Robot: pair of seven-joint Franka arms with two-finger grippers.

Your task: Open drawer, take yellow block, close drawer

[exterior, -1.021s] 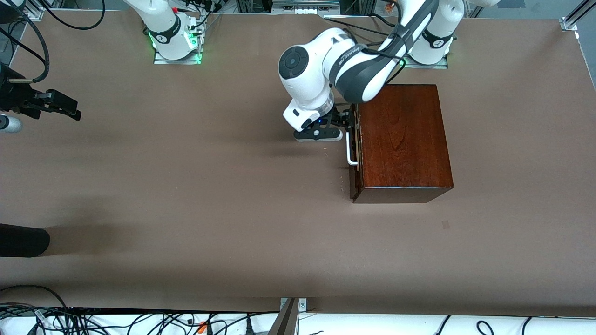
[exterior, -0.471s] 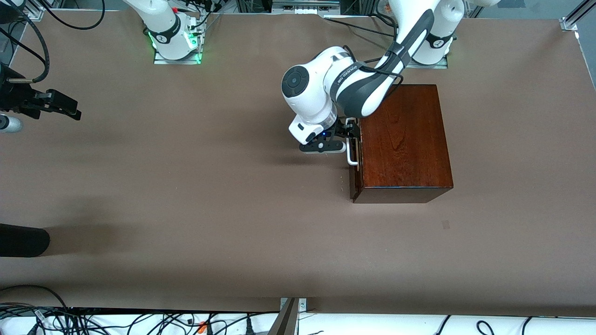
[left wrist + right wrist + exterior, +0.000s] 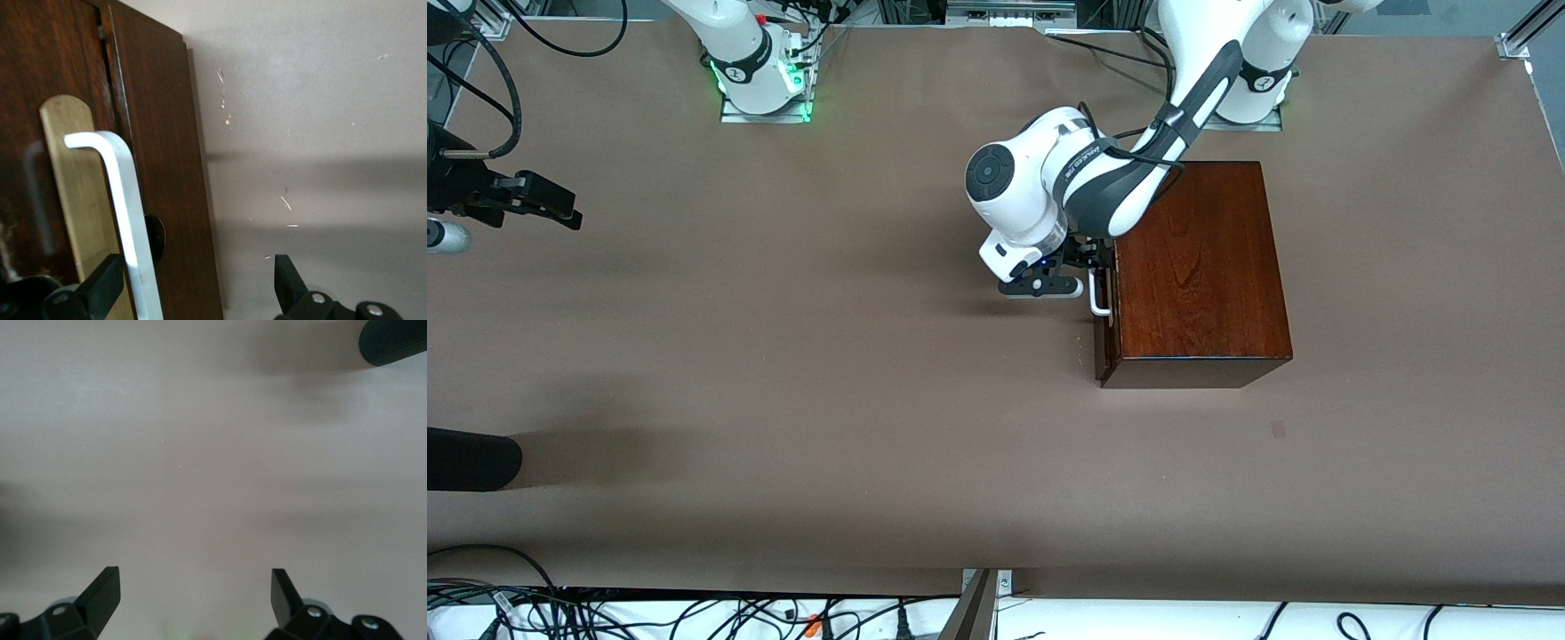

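Note:
The dark mahogany box (image 3: 1196, 267) stands near the left arm's base. Its drawer (image 3: 1103, 342) is shut, and its front (image 3: 167, 200) faces the right arm's end of the table. My left gripper (image 3: 1096, 265) is open at the drawer front. The white bar handle (image 3: 1100, 300) (image 3: 123, 200) runs between its fingers, close to one black finger (image 3: 100, 287), while the other finger (image 3: 287, 280) hangs over bare table. My right gripper (image 3: 560, 209) (image 3: 195, 587) waits open over the table at the right arm's end, holding nothing. The yellow block is hidden.
A black rounded object (image 3: 467, 458) (image 3: 393, 340) lies at the table's edge at the right arm's end, nearer to the front camera than my right gripper. Cables (image 3: 694, 613) run along the near edge. Brown table (image 3: 827, 356) stretches wide in front of the drawer.
My left gripper has moved down at the white handle. The right arm has not moved.

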